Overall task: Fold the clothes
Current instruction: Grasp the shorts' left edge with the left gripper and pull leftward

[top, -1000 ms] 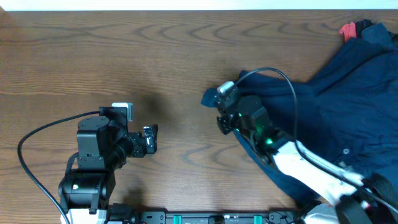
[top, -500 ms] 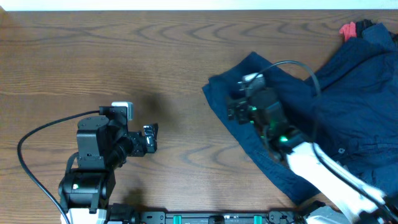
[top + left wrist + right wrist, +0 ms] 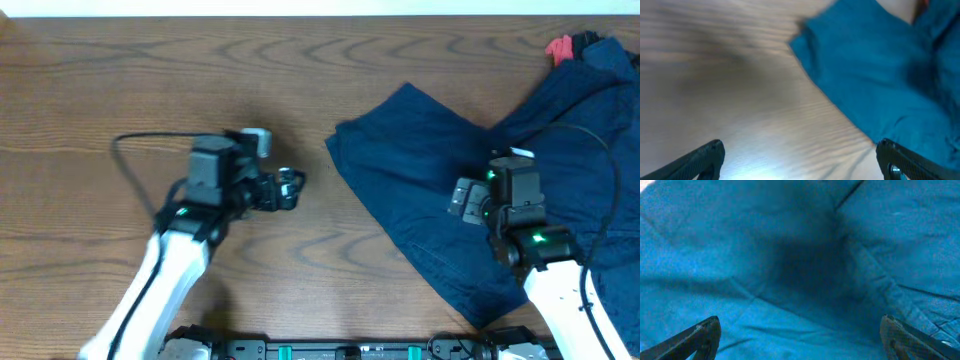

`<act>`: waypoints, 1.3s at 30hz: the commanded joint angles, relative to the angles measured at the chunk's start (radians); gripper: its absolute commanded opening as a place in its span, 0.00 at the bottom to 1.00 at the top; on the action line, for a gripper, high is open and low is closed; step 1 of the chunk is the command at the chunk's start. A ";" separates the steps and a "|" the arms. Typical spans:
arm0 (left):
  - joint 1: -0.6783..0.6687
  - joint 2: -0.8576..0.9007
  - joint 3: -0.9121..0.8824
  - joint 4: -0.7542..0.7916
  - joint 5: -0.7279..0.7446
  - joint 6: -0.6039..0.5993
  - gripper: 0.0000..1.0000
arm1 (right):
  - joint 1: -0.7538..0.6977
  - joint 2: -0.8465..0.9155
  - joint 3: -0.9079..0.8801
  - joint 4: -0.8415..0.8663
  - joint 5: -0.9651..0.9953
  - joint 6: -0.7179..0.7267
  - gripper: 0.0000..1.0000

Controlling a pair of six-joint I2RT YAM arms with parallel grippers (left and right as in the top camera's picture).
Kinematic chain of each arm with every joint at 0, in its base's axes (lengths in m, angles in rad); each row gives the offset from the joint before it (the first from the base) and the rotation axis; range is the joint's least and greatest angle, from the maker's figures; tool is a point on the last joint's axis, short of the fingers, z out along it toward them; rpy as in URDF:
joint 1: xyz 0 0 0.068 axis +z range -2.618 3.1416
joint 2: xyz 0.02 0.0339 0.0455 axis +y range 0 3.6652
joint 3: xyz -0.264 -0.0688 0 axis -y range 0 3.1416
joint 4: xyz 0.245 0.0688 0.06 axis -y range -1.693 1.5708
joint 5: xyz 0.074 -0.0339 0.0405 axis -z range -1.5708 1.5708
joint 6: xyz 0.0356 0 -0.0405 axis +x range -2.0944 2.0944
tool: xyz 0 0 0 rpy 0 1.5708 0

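A brown wood-grain bench (image 3: 300, 60) is filling the overhead view, its grain running lengthwise. A pale strip (image 3: 300, 7) is showing beyond its far edge; wall or floor cannot be told. A black rail (image 3: 330, 351) is running along the near edge. Light is glancing palely off the wood in the left wrist view.

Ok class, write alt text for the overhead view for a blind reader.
A dark navy garment lies spread over the right half of a wooden table, a coral-red piece at the top right. The right gripper hangs open above the garment; the left gripper, open, is over bare wood beside it.
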 commanded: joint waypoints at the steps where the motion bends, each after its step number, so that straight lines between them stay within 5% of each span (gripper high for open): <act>1: -0.095 0.159 0.014 0.141 0.047 -0.069 0.98 | -0.024 -0.011 0.002 -0.006 -0.028 0.044 0.99; 10: -0.251 0.487 0.014 0.554 0.035 -0.100 0.99 | -0.024 -0.011 0.002 -0.024 -0.060 0.043 0.99; 20: -0.257 0.612 0.014 0.688 -0.081 -0.201 1.00 | -0.024 -0.011 0.002 -0.056 -0.060 0.044 0.99; 35: -0.303 0.731 0.014 0.941 -0.173 -0.216 0.60 | -0.024 -0.011 0.002 -0.058 -0.070 0.044 0.99; 39: -0.302 0.735 0.014 0.933 -0.221 -0.216 0.25 | -0.024 -0.011 0.002 -0.060 -0.070 0.043 0.99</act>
